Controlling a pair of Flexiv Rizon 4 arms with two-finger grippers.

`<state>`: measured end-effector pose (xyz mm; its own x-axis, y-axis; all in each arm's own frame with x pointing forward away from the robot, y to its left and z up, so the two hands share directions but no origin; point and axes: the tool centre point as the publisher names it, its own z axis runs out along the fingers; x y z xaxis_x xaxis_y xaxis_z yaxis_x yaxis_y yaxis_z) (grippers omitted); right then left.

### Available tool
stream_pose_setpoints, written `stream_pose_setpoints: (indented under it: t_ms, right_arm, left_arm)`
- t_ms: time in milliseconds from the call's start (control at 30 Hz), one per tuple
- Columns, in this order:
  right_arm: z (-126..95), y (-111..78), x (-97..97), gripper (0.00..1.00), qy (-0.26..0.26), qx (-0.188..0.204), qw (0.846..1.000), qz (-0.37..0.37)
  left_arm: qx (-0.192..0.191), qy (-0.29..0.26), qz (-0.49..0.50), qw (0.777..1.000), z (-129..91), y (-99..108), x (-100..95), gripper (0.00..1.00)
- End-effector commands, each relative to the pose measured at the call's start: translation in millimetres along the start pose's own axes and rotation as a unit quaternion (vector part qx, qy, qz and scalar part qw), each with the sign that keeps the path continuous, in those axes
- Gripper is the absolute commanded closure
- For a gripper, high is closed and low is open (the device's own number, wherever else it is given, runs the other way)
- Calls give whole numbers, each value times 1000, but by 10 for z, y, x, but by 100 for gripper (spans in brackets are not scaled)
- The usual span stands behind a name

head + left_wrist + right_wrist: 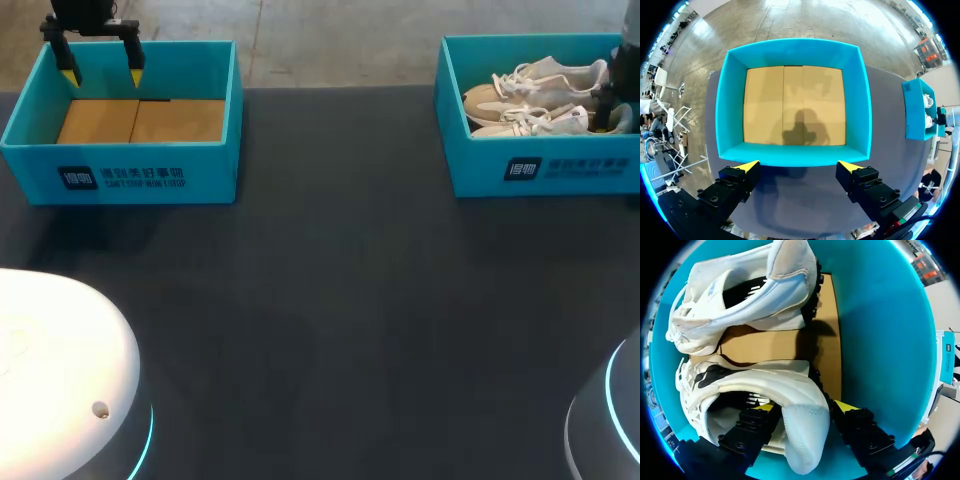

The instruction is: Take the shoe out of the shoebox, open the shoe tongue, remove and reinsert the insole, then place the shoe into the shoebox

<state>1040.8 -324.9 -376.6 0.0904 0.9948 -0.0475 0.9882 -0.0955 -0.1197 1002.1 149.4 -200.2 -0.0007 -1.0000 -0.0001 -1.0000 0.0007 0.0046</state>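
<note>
Over left box (120, 165), left gripper (100, 72) hangs wide open, holding nothing. Right gripper (805, 407) sits inside right box (875, 315), part closed, astride heel of near shoe (765, 385); second shoe (740, 295) lies just beside.

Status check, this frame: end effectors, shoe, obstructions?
Left end effector open above empty shoebox. Right end effector at heel of near shoe, inside other shoebox, grip unclear. Second shoe alongside.

Your left gripper (103, 72) showed black, blocky fingers (730, 190) studded with screws and capped by yellow wedge tips. The right gripper (805, 407) came in the same black and yellow. At near left a white domed housing (60, 350) and at near right a grey housing (610, 420) each carried a cyan light ring.
</note>
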Motion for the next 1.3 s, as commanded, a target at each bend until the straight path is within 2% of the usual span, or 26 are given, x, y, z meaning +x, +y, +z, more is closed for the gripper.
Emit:
stream_pose_setpoints:
  t_ms: [33,133,233,333,367,400,500,567,600,633,900,1300]
  right_arm:
    - [29,32,-4,35,2,4,1000,0]
    - [52,17,-14,35,6,5,1000,2]
    - [88,-3,-11,30,7,7,1000,3]
    - [115,-12,-13,36,8,10,1000,4]
    - [117,-13,-13,41,8,10,1000,5]
    - [119,-14,-14,52,8,11,1000,5]
    - [120,-16,-15,64,9,11,1000,6]
    - [119,-21,-16,82,8,11,1000,6]
    - [117,-25,-16,97,8,11,1000,7]
    - [114,-29,-14,100,7,11,1000,7]
    - [45,-63,-25,100,4,5,1000,13]
    - [-203,-139,-5,100,6,-15,1000,11]
  left_arm:
    - [0,0,0,1000,-2,4,-4,0]
    - [0,0,0,1000,-2,4,-4,0]
    - [0,0,0,1000,-2,4,-4,0]
    - [0,0,0,1000,-2,4,-4,0]
    - [0,0,0,1000,-2,4,-4,0]
    - [0,0,0,1000,-2,4,-4,0]
    - [0,0,0,1000,-2,4,-4,0]
    - [0,0,0,1000,-2,4,-4,0]
    - [0,0,0,1000,-2,4,-4,0]
    - [0,0,0,1000,-2,4,-4,0]
    - [0,0,0,1000,-2,4,-4,0]
    - [0,0,0,1000,-2,4,-4,0]
